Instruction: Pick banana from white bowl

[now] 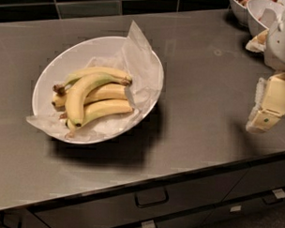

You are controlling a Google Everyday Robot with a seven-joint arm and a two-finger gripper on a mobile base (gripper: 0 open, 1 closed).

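Observation:
The white bowl (91, 49) is wide and shallow, lined with crinkled white paper, and stands on the left half of the grey counter. Several bananas lie in it. The banana (80, 96) is the longest and most curved one. It lies on top of the others, with its green-tinged brown stem at the right and its dark tip toward the front. My gripper (260, 123) hangs at the right edge of the view, pointing down over the counter. It is well to the right of the bowl and holds nothing.
Two smaller white bowls (264, 13) with food stand at the back right corner, just behind my arm. A dark tiled wall runs along the back. The counter's front edge has drawers with handles (151, 198) below it.

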